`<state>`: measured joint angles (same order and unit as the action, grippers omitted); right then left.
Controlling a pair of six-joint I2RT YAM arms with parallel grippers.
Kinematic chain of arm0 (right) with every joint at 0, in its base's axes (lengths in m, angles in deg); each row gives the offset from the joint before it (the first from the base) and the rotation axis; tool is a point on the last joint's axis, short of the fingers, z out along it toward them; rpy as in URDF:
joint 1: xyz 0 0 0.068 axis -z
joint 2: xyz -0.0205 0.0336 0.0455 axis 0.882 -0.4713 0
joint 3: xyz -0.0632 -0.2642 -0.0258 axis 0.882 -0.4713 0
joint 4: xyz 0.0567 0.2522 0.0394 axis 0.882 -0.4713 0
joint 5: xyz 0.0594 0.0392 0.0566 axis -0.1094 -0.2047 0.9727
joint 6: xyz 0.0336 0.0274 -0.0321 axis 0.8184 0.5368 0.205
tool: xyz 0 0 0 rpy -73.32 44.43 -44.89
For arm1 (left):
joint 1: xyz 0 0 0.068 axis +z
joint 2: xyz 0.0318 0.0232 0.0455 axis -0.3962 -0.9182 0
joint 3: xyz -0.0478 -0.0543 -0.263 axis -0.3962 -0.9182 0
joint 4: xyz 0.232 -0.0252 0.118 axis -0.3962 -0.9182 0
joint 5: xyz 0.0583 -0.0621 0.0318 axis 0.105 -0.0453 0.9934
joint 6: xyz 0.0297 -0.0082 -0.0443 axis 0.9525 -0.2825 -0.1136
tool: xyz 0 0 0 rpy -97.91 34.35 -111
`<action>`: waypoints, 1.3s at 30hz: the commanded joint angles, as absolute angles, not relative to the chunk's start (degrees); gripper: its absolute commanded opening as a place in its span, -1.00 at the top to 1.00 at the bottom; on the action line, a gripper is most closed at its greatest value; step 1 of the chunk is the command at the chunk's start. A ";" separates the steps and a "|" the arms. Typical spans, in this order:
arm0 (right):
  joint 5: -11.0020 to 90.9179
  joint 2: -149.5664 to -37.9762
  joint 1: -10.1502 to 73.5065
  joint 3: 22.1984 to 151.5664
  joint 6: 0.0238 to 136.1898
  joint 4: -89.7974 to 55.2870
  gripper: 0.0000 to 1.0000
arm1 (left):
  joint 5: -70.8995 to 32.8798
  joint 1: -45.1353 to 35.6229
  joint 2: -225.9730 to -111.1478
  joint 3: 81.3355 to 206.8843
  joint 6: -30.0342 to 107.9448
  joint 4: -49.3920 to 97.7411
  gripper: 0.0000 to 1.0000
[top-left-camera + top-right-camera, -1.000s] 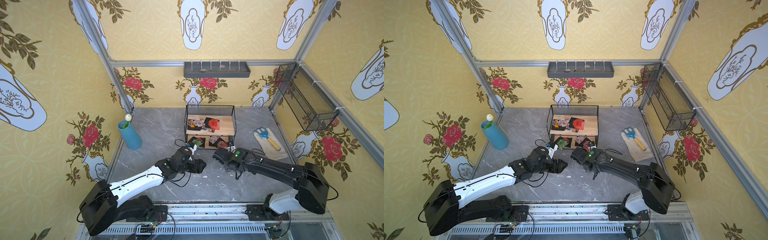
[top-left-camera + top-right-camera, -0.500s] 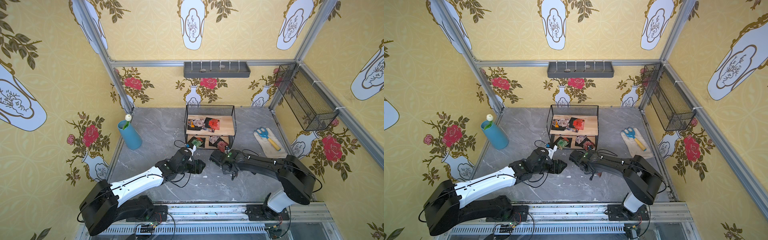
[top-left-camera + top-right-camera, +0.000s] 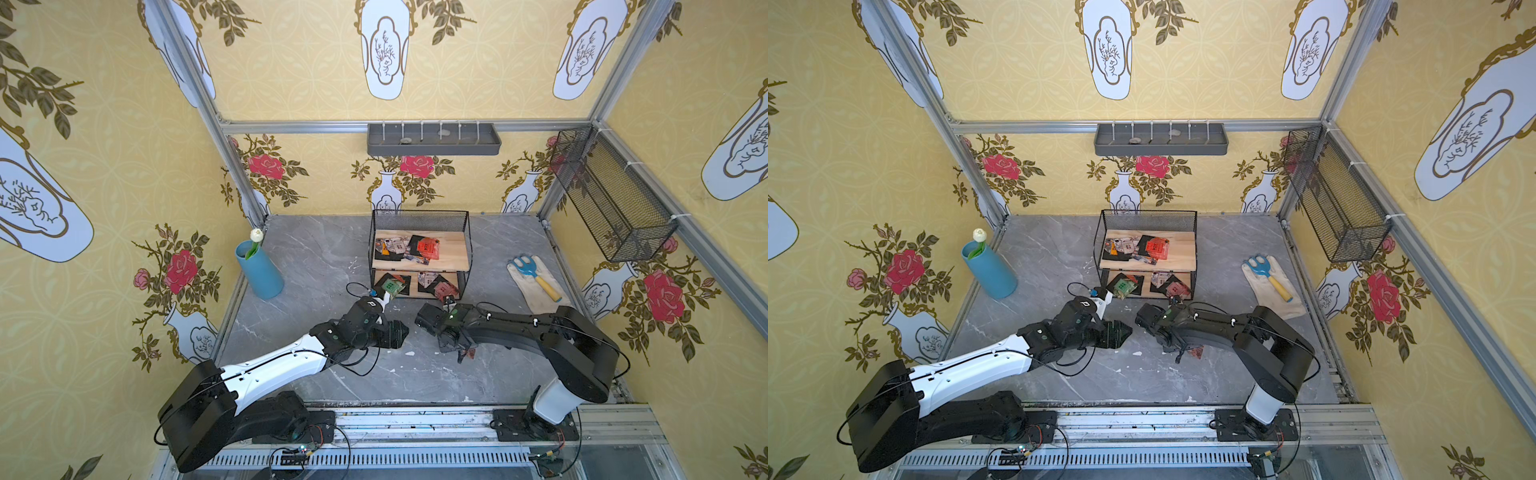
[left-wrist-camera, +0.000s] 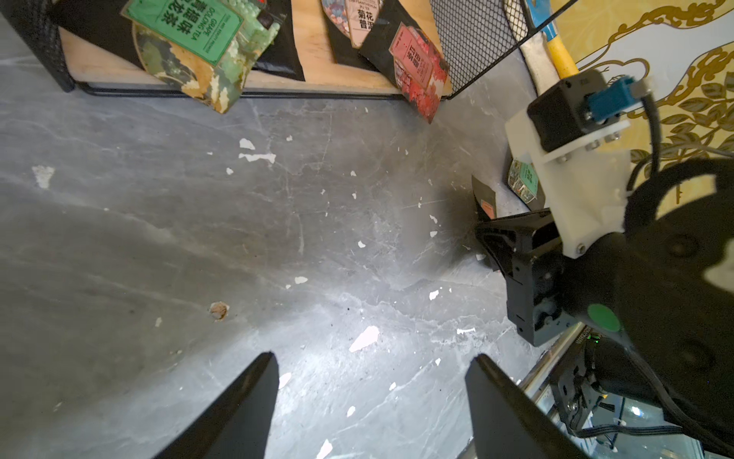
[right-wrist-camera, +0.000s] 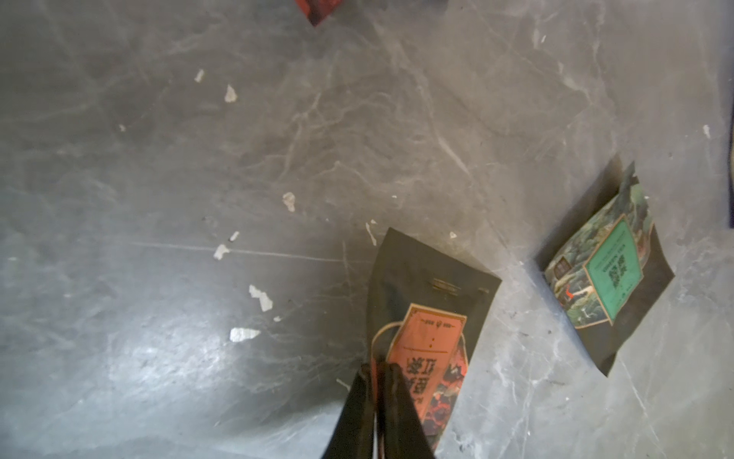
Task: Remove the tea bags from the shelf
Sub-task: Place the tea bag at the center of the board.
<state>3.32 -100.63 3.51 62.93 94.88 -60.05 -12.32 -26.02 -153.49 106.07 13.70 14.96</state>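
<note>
**Grey table: two bags off, the rest on the shelf**

Blue vase (image 3: pixel 259 272) stands far left by the wall.

Left gripper (image 4: pixel 369 381) hangs low over bare table in front of the shelf (image 3: pixel 453 254). Its jaws are spread wide with nothing between them.

The shelf sits mid-table at the back. We see a loose pile of tea bags (image 3: pixel 409 248) on the top board and more on the lower board. A green bag (image 4: pixel 190 43) and a maroon bag (image 4: pixel 417 71) overhang the lower board's front edge.

Right gripper (image 5: pixel 377 367) is down at the table, just right of the left one. Its fingers are almost together, with a thin slit between them. The red bag (image 5: pixel 429 318) has one edge at the tips. We cannot tell whether it is pinched or free.

A teal bag (image 5: pixel 607 274) lies flat on the table near the red bag, not touching it.

Far right, a glove (image 3: pixel 540 297) lies on the table with a blue rake (image 3: pixel 525 266) on it. A wire basket (image 3: pixel 615 199) hangs on the right wall.
</note>
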 commanded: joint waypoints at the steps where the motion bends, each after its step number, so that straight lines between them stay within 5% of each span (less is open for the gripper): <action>1: 2.76 -101.14 3.52 63.18 94.50 -59.34 0.60 | -11.61 -25.99 -153.50 105.63 13.46 16.00 -0.67; 12: 1.78 -101.45 3.61 64.13 94.38 -59.79 0.29 | -11.31 -26.00 -153.49 105.46 13.48 16.03 -0.68; 39: 1.97 -87.27 3.30 68.82 90.11 -60.39 0.14 | -8.32 -25.96 -150.21 107.59 12.23 12.31 -0.68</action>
<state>1.83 -88.39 3.40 67.93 92.17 -60.53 -8.72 -26.00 -150.43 106.88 12.41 12.92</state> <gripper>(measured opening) 0.423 0.840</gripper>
